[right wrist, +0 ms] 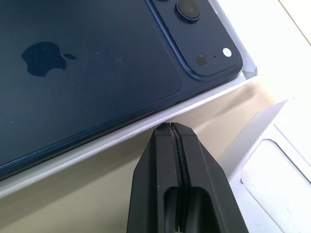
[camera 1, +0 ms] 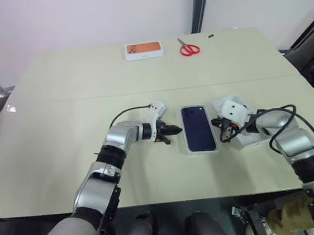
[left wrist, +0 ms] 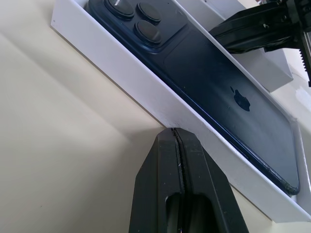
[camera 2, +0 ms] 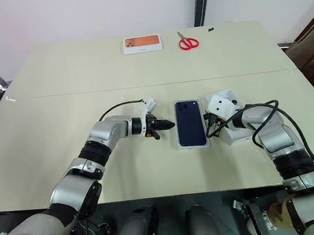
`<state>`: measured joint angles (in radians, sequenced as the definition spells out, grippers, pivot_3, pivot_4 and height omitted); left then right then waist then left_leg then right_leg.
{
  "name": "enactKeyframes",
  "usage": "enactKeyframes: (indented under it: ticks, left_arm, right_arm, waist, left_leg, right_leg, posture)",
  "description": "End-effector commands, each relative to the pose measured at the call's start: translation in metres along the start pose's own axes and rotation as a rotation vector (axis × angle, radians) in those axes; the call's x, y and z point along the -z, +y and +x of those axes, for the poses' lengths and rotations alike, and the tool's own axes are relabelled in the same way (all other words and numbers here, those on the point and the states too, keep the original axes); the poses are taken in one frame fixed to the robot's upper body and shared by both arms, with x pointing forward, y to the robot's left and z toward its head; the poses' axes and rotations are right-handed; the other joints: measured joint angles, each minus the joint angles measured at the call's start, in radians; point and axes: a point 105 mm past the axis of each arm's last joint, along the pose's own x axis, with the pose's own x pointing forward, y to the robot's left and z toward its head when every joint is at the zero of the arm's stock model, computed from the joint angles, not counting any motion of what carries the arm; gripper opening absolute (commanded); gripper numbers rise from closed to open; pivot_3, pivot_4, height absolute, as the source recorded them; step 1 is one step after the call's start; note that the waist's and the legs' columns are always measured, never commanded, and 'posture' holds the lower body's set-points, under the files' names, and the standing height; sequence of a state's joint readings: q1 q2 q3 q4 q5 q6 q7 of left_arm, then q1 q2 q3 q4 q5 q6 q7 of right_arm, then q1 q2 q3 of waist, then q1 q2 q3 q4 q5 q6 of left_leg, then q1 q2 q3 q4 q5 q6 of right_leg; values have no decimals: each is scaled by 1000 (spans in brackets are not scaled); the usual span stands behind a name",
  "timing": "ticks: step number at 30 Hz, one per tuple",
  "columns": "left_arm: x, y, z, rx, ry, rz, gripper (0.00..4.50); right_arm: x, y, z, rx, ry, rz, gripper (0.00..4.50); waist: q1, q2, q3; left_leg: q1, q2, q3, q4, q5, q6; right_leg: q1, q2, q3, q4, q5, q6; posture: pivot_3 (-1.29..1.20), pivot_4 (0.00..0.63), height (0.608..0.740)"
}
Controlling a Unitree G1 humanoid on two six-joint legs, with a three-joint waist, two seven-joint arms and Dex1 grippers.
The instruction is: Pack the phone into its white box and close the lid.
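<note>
Phone [camera 1: 197,128] lies back-up in white box [left wrist: 160,99], mid table [camera 1: 60,105]. Left gripper [camera 1: 176,130] & right gripper [camera 1: 216,123] both pinched together, empty, flanking box sides.

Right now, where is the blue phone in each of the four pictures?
Left eye view: the phone lies in the white box, mid-table between both hands.
Right eye view: the phone is at the centre, beside the right hand.
Left wrist view: it runs across the upper right.
Right wrist view: it covers the upper left.
Shared landmark: its camera bump.
</note>
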<state>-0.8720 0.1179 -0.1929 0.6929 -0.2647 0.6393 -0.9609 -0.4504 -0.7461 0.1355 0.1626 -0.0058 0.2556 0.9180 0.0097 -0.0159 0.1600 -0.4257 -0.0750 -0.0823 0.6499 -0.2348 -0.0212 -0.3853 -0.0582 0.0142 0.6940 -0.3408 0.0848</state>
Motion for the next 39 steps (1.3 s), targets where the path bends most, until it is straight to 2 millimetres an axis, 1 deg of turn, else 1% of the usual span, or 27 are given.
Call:
enactKeyframes:
  ticks: [1,3,5,7,10,12,13,14,16,17,18,20,21,22,24,27,29,31,33,35,37,39]
  left_arm:
    - [-5,-6,2,30,-2,22,48]
    - [-5,-4,0,20,-5,28,48]
    - [-8,-3,-5,21,-22,15,48]
    - [-13,-1,-13,3,-42,34,48]
    - [-18,1,-27,-9,-71,39,48]
    - [-23,4,-42,-23,-100,41,556]
    - [-24,8,-48,-45,-109,55,839]
    - [-25,9,-52,-61,-114,65,1331]
    - [-27,12,-61,-85,-131,109,2373]
    - [-31,9,-69,-67,-162,120,2929]
    - [-33,6,-77,-55,-178,157,3359]
    - [-33,0,-87,-42,-184,250,4401]
    - [-33,-3,-91,-32,-194,289,4500]
    - [-33,-6,-95,-21,-206,316,4500]
    - [-30,-14,-106,8,-229,426,4500]
    - [-24,-23,-117,80,-238,464,4500]
    - [-22,-28,-125,97,-249,523,4500]
    - [-19,-32,-132,130,-249,550,4500]
    - [-16,-34,-137,147,-248,581,4500]
    - [-13,-35,-139,168,-252,601,4500]
    - [-10,-37,-139,184,-254,606,4500]
    - [-7,-41,-137,196,-258,612,4500]
  right_arm:
    - [-14,-4,-4,14,-55,-22,0]
    - [-16,-4,-5,14,-58,-22,0]
    - [-23,-6,-7,17,-90,-1,0]
    - [-32,-13,-14,41,-113,13,0]
    - [-37,-23,-26,94,-106,12,0]
    - [-42,-29,-38,109,-139,148,0]
    - [-44,-28,-43,106,-144,164,532]
    - [-46,-27,-46,105,-144,169,862]
    - [-47,-28,-51,143,-127,150,1836]
    - [-41,-28,-53,173,-93,170,2401]
    - [-34,-27,-54,198,-57,213,2851]
    - [-25,-25,-54,237,-7,257,3909]
    - [-22,-23,-54,250,14,293,4417]
    - [-19,-23,-54,265,35,333,4470]
    - [-18,-26,-55,314,62,400,4470]
    - [-18,-17,-53,304,118,413,4470]
    - [-17,-1,-51,251,165,457,4470]
    - [-24,16,-50,175,190,477,4470]
    - [-30,25,-52,122,216,483,4470]
    - [-31,28,-54,90,239,525,4470]
    - [-32,29,-55,65,263,531,4470]
    - [-32,27,-55,56,285,568,4470]
  waist:
    - [0,0,0]
    - [0,0,0]
    - [-1,0,0]
    - [-4,0,0]
    - [-9,0,0]
    - [-12,0,0]
    - [-15,0,0]
    - [-18,0,0]
    - [-19,0,0]
    - [-19,0,0]
    - [-19,0,0]
    - [-20,0,0]
    - [-19,0,0]
    - [-20,0,0]
    - [-20,1,0]
    - [-20,1,0]
    - [-20,1,0]
    - [-20,1,0]
    - [-20,1,0]
    - [-20,1,0]
    - [-19,1,0]
    - [-20,1,0]
  left_leg:
    - [0,0,0,0,0,0]
    - [0,0,0,0,0,0]
    - [0,0,0,0,0,0]
    - [0,0,0,0,0,0]
    - [-1,0,0,-1,0,0]
    - [-1,1,0,-2,0,0]
    - [-1,1,0,-2,0,0]
    - [-1,1,0,-2,0,0]
    - [-1,1,0,-2,0,0]
    - [-1,1,0,-2,0,0]
    - [-1,1,0,-2,0,0]
    - [-1,1,0,-2,0,0]
    - [-1,1,0,-2,0,0]
    - [-1,1,0,-2,0,0]
    - [-1,1,0,-2,0,0]
    - [-1,1,0,-3,0,0]
    - [-1,1,0,-4,-1,1]
    - [-1,1,0,-4,-2,4]
    - [-1,1,0,-3,-4,6]
    - [-1,1,0,-3,-4,6]
    - [-1,1,0,-3,-4,7]
    - [-1,1,0,-3,-4,8]
  right_leg:
    - [0,0,0,0,0,0]
    - [0,0,0,0,0,0]
    - [0,0,0,0,0,0]
    - [-1,0,0,0,0,0]
    - [-2,0,1,0,0,0]
    - [-3,1,1,0,0,0]
    - [-3,1,1,0,0,0]
    - [-3,1,1,0,0,0]
    - [-3,1,1,0,0,0]
    - [-2,1,1,0,0,0]
    - [-2,1,1,0,0,0]
    - [-3,1,1,0,0,0]
    - [-3,0,1,0,0,0]
    - [-3,0,1,0,0,0]
    - [-3,0,2,0,0,-1]
    - [-3,0,2,0,0,-1]
    - [-3,0,2,0,0,-1]
    - [-3,0,2,-1,0,-1]
    - [-3,0,1,-1,0,-1]
    - [-2,0,1,-1,0,-1]
    - [-2,-1,1,-2,0,-1]
    - [-2,-1,1,-3,0,-1]
  posture:
    - [0,150,740]
    - [0,150,740]
    - [0,150,740]
    - [0,150,740]
    - [0,150,740]
    - [0,150,740]
    - [0,150,740]
    - [0,150,740]
    - [0,150,740]
    - [0,150,740]
    - [0,150,740]
    - [0,150,740]
    - [0,150,740]
    - [0,150,740]
    - [0,150,740]
    - [0,150,740]
    - [0,150,740]
    - [0,150,740]
    - [0,150,740]
    - [0,150,740]
    - [0,150,740]
    - [0,150,740]
